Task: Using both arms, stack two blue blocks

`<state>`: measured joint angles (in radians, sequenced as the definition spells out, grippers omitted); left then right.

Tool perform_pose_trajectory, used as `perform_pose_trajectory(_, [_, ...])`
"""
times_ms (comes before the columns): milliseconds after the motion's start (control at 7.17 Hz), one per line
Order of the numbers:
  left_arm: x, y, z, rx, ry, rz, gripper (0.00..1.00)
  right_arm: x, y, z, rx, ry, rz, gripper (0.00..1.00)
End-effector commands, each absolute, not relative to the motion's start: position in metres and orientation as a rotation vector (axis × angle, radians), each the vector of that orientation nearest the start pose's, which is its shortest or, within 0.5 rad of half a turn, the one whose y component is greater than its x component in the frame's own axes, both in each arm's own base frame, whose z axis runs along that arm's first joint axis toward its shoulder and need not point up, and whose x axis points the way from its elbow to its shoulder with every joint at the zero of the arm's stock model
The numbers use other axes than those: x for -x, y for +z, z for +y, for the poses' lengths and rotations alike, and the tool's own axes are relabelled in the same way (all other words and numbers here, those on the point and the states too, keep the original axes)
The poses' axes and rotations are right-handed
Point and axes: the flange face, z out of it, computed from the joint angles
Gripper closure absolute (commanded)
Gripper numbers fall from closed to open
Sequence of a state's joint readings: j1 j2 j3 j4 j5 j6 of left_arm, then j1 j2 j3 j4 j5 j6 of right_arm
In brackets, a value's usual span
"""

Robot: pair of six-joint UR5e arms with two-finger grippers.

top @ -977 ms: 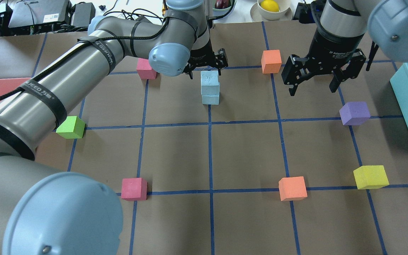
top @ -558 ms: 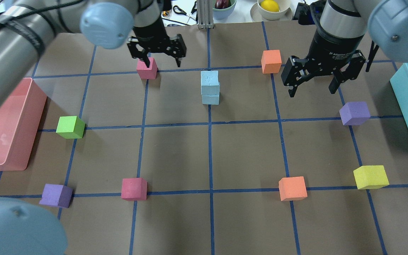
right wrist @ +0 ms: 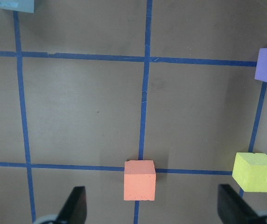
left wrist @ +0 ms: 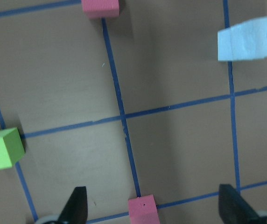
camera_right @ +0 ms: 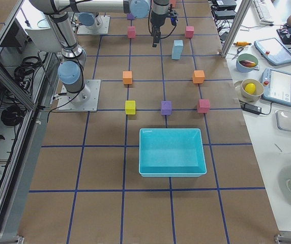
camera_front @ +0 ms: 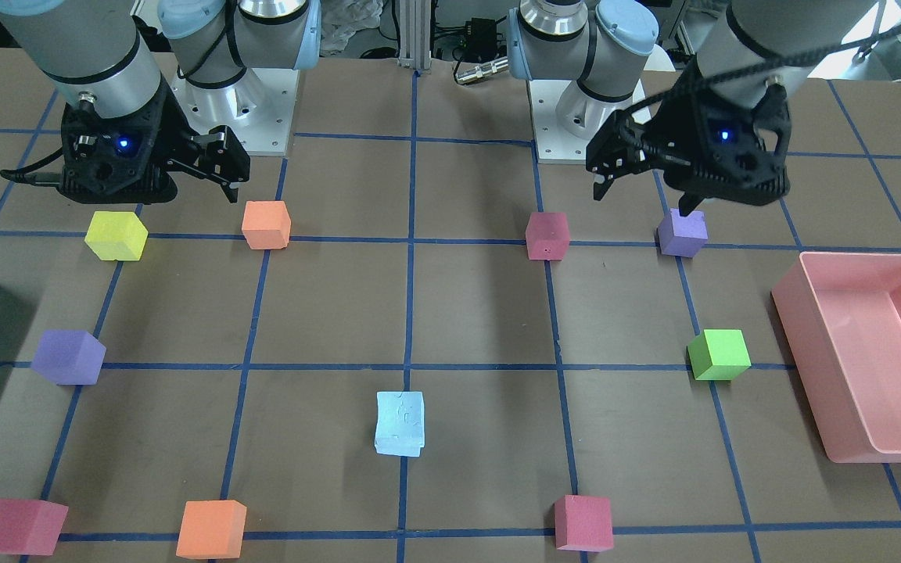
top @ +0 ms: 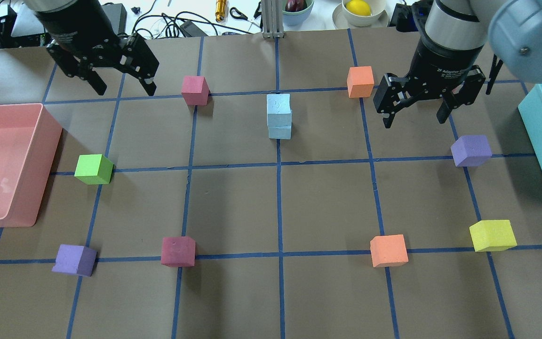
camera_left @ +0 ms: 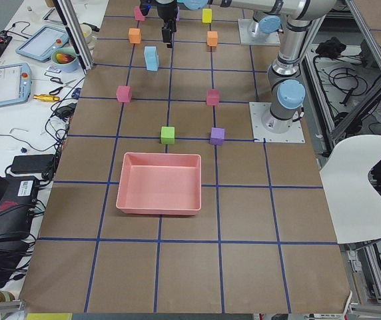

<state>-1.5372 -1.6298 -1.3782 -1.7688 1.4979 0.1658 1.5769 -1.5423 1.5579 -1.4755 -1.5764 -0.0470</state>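
Currently the blue blocks (top: 279,117) sit stacked one on the other, on the centre tape line (top: 279,197) toward the table's (top: 233,212) far side. Left gripper (top: 126,90) and right gripper (top: 414,121) both hang wide open, empty, well apart from the stack.

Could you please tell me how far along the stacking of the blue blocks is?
Done: the two blue blocks stand one on top of the other, roughly aligned. In hand: nothing; the left gripper and right gripper both hang open and empty, clear of the stack. Left: nothing visible for the stack itself.
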Motion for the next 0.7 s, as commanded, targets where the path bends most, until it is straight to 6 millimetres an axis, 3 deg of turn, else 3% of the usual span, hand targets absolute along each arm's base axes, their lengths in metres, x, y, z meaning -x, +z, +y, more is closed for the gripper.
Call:
perform_pose_trajectory(0, [0.1219,0.5379,-0.4870,-0.196,-0.084,3.194,0.00,-0.1356,0.4721,-0.4914,0.083,0.171,3.141,0.00])
perform_pose_trajectory(140, [0.1206,0.5401,-0.4893,-0.194,-0.163,3.174,0.00,-0.1360,0.4713,-0.4912,0.082,0.173,3.137,0.00])
perform_pose_trajectory(279, [0.1128,0.5394,-0.4889,-0.176,-0.147,3.091,0.00,-0.1359,0.4724,-0.4904,0.080,0.176,3.138,0.00])
perform_pose_trajectory(558, [0.1130,0.5392,-0.4902,-0.061,-0.143,3.087,0.00,-0.1360,0.4734,-0.4902,0.080,0.169,3.137,0.00])
